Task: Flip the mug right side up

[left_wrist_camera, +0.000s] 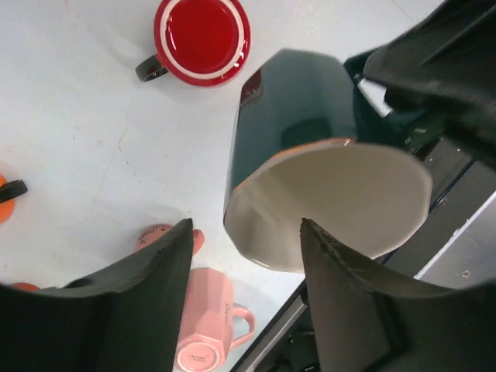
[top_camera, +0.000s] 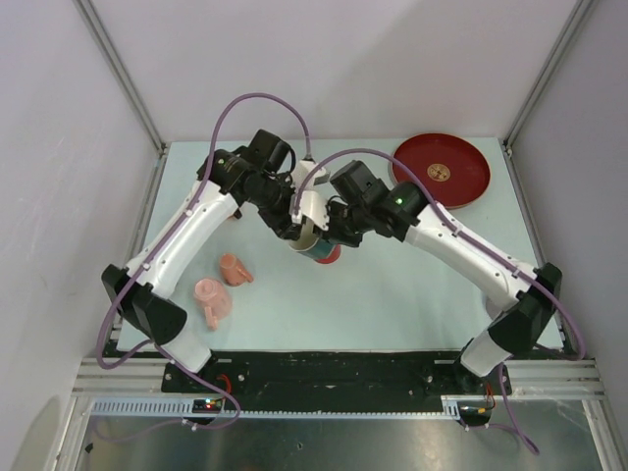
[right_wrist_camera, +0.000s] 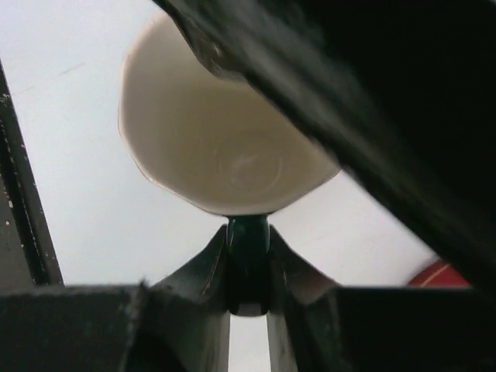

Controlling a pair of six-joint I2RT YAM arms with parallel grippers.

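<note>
A dark green mug [top_camera: 314, 247] with a cream inside hangs tilted above the table's middle, between both arms. My right gripper [right_wrist_camera: 248, 240] is shut on its dark handle [right_wrist_camera: 248, 267], and the cream opening [right_wrist_camera: 225, 139] faces the right wrist camera. In the top view the right gripper [top_camera: 336, 235] sits just right of the mug. My left gripper [left_wrist_camera: 246, 232] is open; the mug's rim [left_wrist_camera: 333, 194] lies just beyond its fingertips, the right finger [left_wrist_camera: 349, 302] overlapping it. In the top view the left gripper [top_camera: 292, 226] is at the mug's left.
A red mug [left_wrist_camera: 201, 39] stands upside down on the table below the held mug. Two pink mugs [top_camera: 235, 270] [top_camera: 211, 299] lie at the front left. A dark red plate [top_camera: 442, 172] sits at the back right. The cell's posts rise at the back corners.
</note>
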